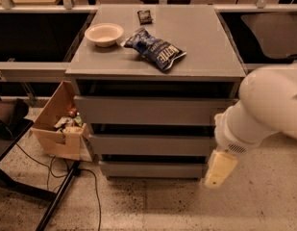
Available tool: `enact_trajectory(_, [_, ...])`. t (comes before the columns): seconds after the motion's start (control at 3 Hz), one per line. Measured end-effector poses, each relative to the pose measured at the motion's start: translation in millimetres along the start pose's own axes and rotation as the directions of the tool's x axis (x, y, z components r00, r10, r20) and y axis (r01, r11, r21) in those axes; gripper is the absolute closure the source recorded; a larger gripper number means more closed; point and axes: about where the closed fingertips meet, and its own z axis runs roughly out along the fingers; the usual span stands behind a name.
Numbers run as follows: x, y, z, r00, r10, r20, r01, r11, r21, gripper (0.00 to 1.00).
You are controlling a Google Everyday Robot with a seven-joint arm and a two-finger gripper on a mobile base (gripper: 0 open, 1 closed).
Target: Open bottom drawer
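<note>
The grey cabinet [153,64] has three handle-less drawer fronts stacked one above the other. The bottom drawer [153,170] is the narrowest and slimmest front, just above the floor, and it sits pushed in. My gripper [219,170], cream-coloured at the end of the white arm [263,109], hangs beside the right end of the bottom drawer, level with its front. I cannot tell whether it touches the drawer.
A white bowl [104,34], a blue chip bag [155,49] and a small dark packet [145,16] lie on the cabinet top. An open cardboard box [59,129] stands on the floor to the left, with cables [92,191] and a black stand leg [56,201] nearby.
</note>
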Motion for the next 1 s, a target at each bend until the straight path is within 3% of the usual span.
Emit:
enact_trajectory(0.33, [11, 7, 101, 0.997, 0.0, -0.074, -0.002, 0.9996, -0.027, 0.0])
enact_trajectory(0.67, [15, -2, 115, 0.994, 0.011, -0.109, -0.01, 0.9999, 0.005, 0.0])
enact_trajectory(1.0, [16, -2, 114, 0.994, 0.012, -0.11, -0.011, 0.9999, 0.006, 0.0])
